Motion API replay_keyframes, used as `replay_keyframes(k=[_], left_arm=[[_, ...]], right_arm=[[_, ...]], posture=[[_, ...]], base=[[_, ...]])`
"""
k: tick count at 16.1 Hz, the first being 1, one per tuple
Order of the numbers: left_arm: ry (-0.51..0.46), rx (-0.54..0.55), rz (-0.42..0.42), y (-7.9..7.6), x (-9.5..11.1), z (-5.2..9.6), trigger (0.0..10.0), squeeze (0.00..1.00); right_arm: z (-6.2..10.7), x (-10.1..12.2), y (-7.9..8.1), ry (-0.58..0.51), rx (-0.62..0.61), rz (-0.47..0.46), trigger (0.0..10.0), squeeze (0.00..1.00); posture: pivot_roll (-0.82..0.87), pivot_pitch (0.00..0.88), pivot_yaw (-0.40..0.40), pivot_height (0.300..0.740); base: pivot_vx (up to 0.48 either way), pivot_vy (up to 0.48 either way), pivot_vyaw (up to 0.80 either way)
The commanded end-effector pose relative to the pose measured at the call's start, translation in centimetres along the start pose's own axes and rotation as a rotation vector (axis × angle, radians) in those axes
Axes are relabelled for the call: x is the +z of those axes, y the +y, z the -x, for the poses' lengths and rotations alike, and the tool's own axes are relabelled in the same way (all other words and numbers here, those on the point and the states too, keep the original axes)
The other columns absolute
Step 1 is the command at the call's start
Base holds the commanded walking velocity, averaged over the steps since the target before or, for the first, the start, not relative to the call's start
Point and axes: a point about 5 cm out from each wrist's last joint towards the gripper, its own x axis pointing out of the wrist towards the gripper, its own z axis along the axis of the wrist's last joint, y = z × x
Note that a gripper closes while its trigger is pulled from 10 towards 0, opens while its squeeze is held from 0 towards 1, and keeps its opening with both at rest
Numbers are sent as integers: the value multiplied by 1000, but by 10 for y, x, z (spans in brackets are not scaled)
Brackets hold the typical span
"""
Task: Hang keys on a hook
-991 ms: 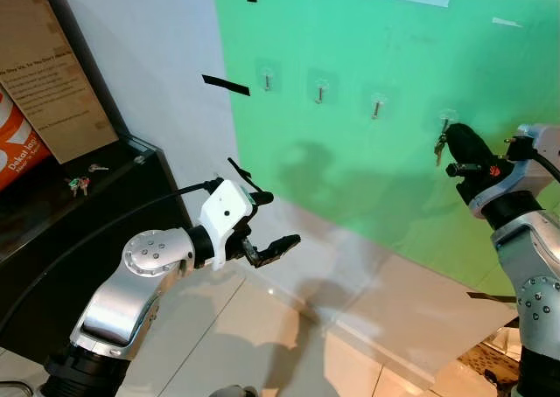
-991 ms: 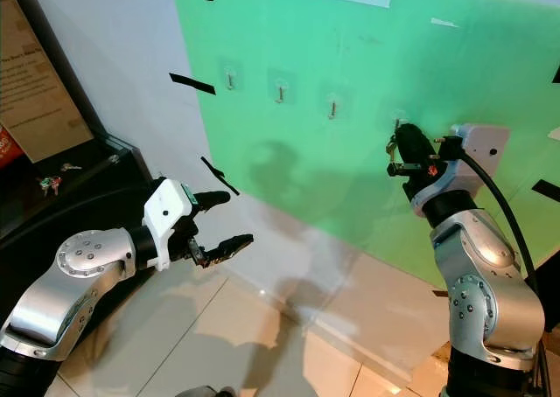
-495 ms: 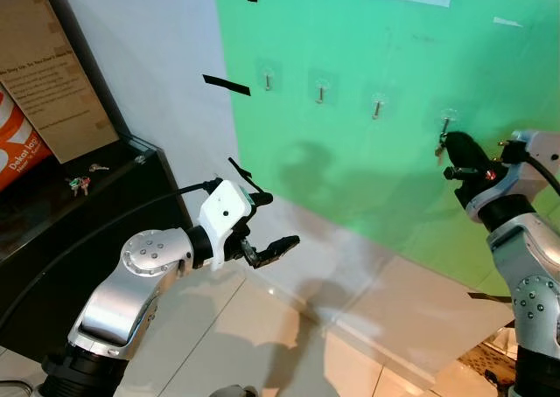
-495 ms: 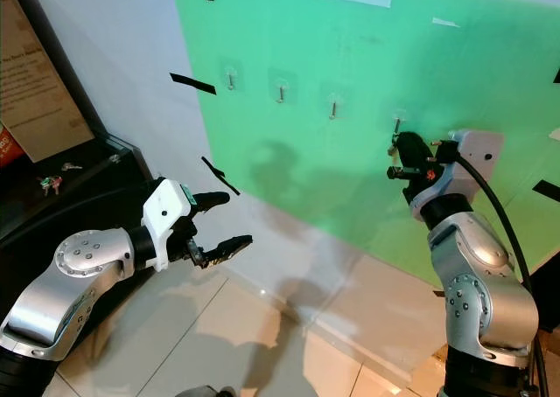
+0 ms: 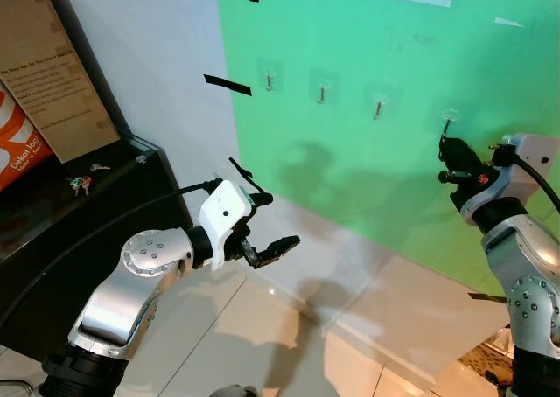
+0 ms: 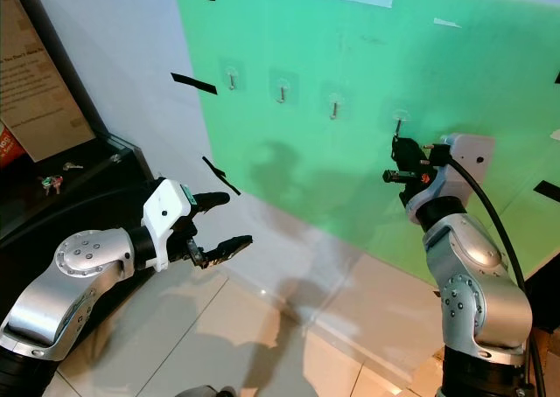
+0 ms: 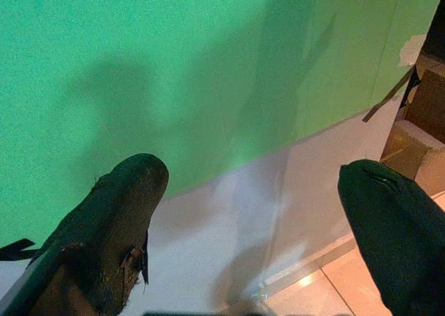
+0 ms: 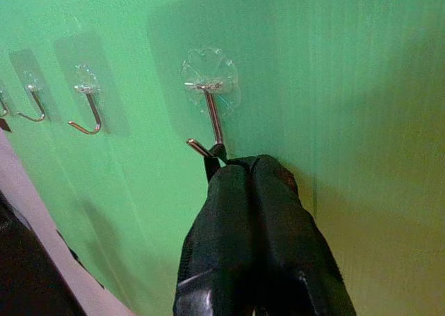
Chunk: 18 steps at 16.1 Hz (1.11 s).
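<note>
The right gripper (image 8: 240,166) is raised to the green board (image 5: 394,56) on the far wall, its fingers (image 8: 278,211) pressed together just under the rightmost hook (image 8: 208,117). At the fingertips a small dark piece, probably the key ring (image 8: 211,164), sits against the hook's bent end; whether it is over the hook or only touching it cannot be told, and the keys themselves are hidden behind the fingers. In the head views the gripper sits right below that hook, touching or nearly touching the board.

Three more hooks (image 5: 322,90) run in a row to the left on the board, all bare. Strips of black tape (image 5: 226,84) mark the wall and the board's left edge.

The left gripper (image 5: 262,226) is held out low over the tiled floor (image 5: 245,344), well apart from the board, with its fingers (image 7: 118,218) spread wide and nothing between them.

At far left a dark bench (image 5: 52,213) carries a cardboard box (image 5: 48,73) leaning on the wall, and another small bunch of keys (image 5: 80,184) lies on the bench in front of it.
</note>
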Motion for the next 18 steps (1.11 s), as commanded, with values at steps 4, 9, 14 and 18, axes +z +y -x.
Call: replay_keyframes(k=[4,9,14,18], left_arm=[[-15,-3,-18,1,6,0,10000,0],[-16,-7,-17,1,6,0,10000,0],[-18,-6,-16,1,7,-2,10000,0],[-21,-7,-13,0,7,-3,10000,0]], right_arm=[[5,-8,-5,-2,-24,-130,10000,1000],[6,-11,-3,18,-37,-135,10000,1000],[7,-10,-5,-39,-35,-76,10000,1000],[8,-16,-4,-38,-46,-68,10000,1000]], posture=[[-64,0,89,740],[-64,0,89,740],[-63,0,86,740],[-62,0,83,740]], base=[[0,0,0],[0,0,0],[0,0,0],[0,0,0]])
